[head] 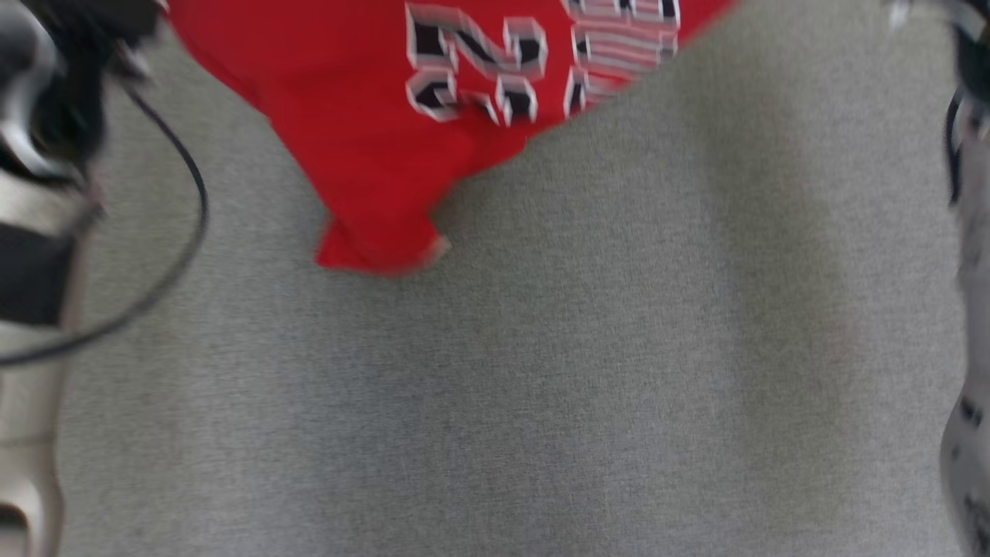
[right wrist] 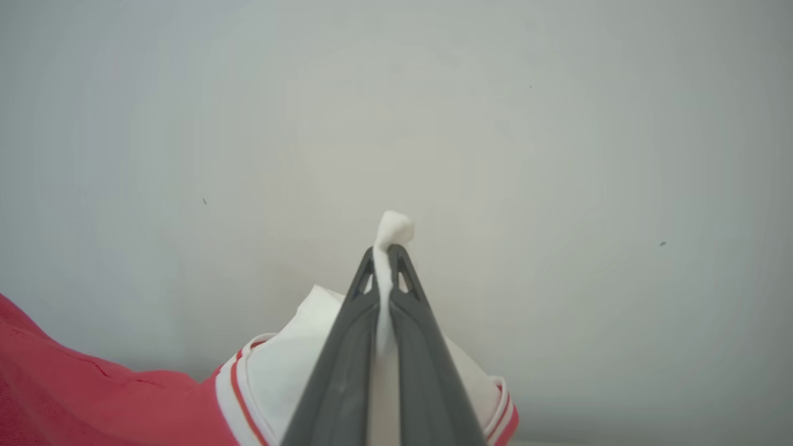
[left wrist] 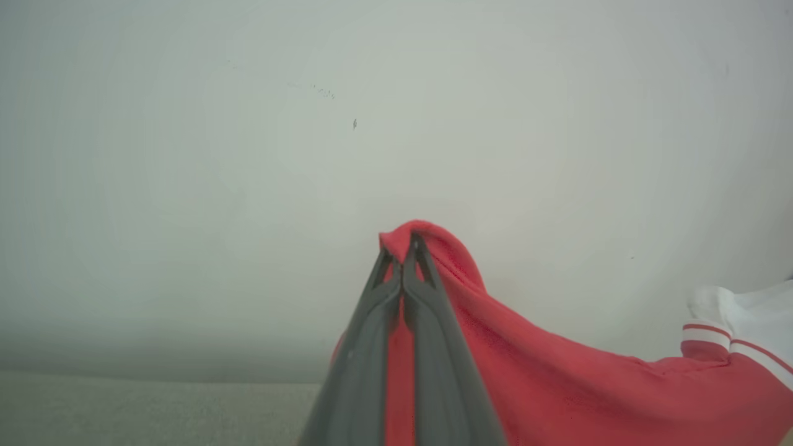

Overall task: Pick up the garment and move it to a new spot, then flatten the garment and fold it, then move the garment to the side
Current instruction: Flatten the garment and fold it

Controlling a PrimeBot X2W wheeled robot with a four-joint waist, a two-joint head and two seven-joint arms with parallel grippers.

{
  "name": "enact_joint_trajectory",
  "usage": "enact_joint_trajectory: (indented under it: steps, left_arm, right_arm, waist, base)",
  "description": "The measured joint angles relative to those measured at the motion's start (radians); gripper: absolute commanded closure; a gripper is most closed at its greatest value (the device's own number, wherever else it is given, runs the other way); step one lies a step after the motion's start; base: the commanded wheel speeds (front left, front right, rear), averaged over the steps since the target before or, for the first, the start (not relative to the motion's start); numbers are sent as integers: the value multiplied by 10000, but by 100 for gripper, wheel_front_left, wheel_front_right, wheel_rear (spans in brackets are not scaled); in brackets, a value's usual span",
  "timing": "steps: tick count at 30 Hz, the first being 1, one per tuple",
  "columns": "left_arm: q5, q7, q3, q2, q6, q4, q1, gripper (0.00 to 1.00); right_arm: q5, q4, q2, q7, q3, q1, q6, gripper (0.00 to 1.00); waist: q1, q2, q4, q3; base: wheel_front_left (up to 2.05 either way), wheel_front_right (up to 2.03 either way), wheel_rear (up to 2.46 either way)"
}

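The red garment (head: pixel 371 139) hangs in the air between the two arms, above the grey cloth surface (head: pixel 541 402). In the left wrist view, the left gripper (left wrist: pixel 404 244) has its two dark fingers pressed together on a fold of the red cloth, which bulges out just over the tips. In the right wrist view, the right gripper (right wrist: pixel 385 251) pinches a white part (right wrist: pixel 279 365) of the garment with thin red stripes at its border, probably a sleeve. In the head view, one pointed corner of the garment reaches lowest. The picture is blurred there, so I cannot say if this corner touches the surface or hangs just over it.

I judge that the carrying step is in hand. To do it well, both arms should travel together at one height, with the top edge lightly stretched but not pulled so hard that the thin pinches slip. At the new spot, let the low corner land first. Then draw the garment away from it while lowering, so that it lies flat and not in a heap.
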Motion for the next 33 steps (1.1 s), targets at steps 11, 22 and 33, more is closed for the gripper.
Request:
enact_joint_trajectory:
  steps: [11,22,33]
  left_arm:
    - [253,-531,798,347,719,-205,-3731,100]
    - [441,-2686,1599,38,709,92,-5231,100]
    - [803,-2947,1616,-240,190,213,-4924,100]
  right_arm:
    - [-698,2280,646,-3983,-1302,-4356,0,100]
    - [-1894,2635,1582,-5549,-3574,-6248,25,100]
    - [-2291,598,1668,-5580,-3317,-6208,27,100]
  waist:
    - [3,1,-568,2077]
    - [-1,1,-902,2736]
    - [-3,0,-387,3167]
  base:
    - [0,0,0]
    - [0,0,0]
    - [0,0,0]
